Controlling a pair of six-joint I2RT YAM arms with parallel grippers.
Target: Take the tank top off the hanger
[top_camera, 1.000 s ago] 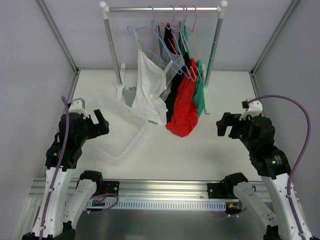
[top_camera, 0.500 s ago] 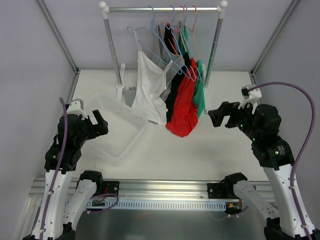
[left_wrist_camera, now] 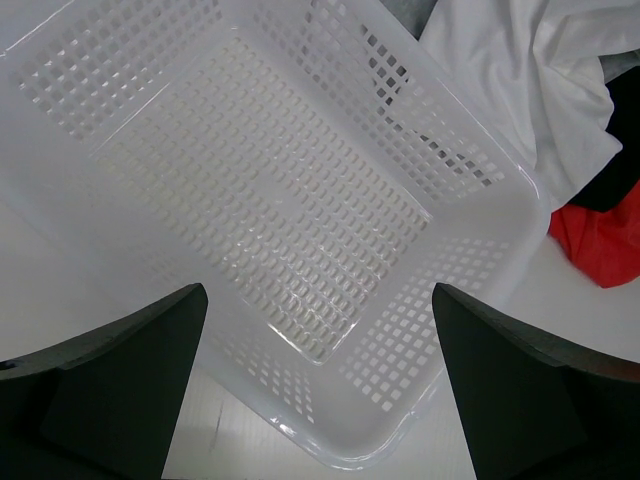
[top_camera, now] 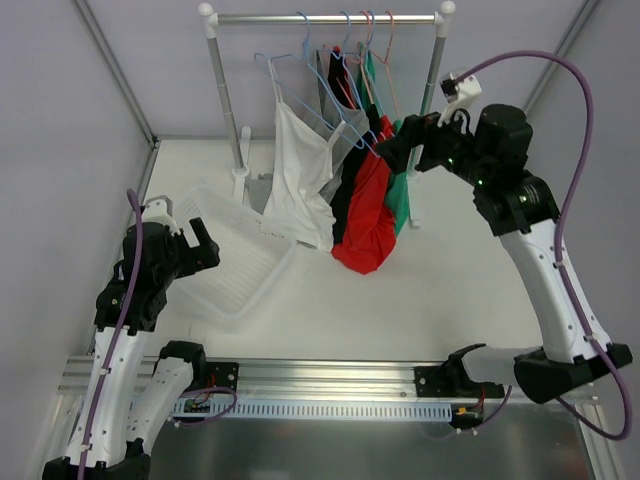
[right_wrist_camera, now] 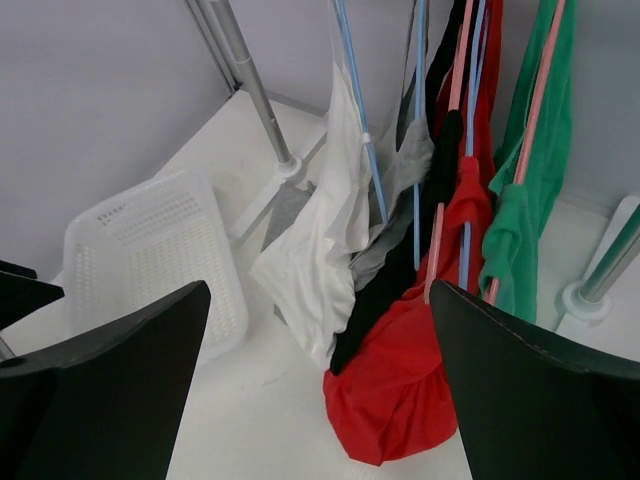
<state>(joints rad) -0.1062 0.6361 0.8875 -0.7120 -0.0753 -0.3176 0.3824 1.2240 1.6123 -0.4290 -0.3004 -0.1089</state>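
The white tank top (top_camera: 298, 180) hangs from the light blue wire hanger (top_camera: 285, 75) at the left end of the row on the rail, with its hem bunched near the table. It also shows in the right wrist view (right_wrist_camera: 320, 250) and the left wrist view (left_wrist_camera: 540, 80). My right gripper (top_camera: 392, 153) is open and empty. It is raised beside the red and green garments, to the right of the tank top and apart from it. My left gripper (top_camera: 200, 243) is open and empty, low over the white basket (top_camera: 235, 265).
The rail (top_camera: 325, 17) stands on two posts; the right post (top_camera: 430, 90) is close to my right arm. Grey (top_camera: 347, 135), black, red (top_camera: 365, 225) and green (top_camera: 400, 190) garments hang on other hangers. The basket rim (left_wrist_camera: 480, 260) lies under the left gripper.
My right arm has lifted and swung up and left, from low at the table's right side to beside the hanging garments. The left arm has hardly moved.
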